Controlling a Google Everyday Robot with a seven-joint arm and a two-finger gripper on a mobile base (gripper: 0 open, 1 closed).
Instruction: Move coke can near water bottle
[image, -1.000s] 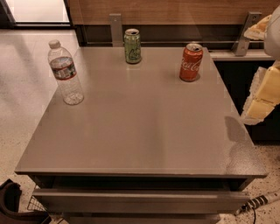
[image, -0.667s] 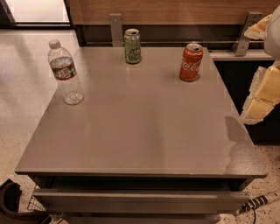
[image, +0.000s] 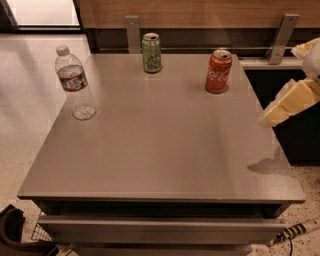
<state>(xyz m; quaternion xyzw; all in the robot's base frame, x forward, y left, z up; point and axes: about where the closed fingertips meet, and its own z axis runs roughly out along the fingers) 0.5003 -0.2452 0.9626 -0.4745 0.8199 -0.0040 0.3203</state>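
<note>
The coke can (image: 218, 71) is red-orange with white script and stands upright at the back right of the grey table (image: 160, 150). The water bottle (image: 75, 83) is clear with a white cap and a dark label band, and stands upright near the table's left edge. My gripper (image: 289, 103) shows as a cream-coloured part at the right edge of the view, above the table's right side. It is to the right of the coke can, in front of it, and apart from it. It holds nothing that I can see.
A green can (image: 151, 52) stands upright at the back middle, between the bottle and the coke can. A wooden wall with metal brackets (image: 132, 33) runs behind the table. A drawer front (image: 160, 229) sits below the front edge. The floor lies to the left.
The cream arm part at the right has shifted slightly left and up, toward the table's right edge. The cans and the bottle have not moved.
</note>
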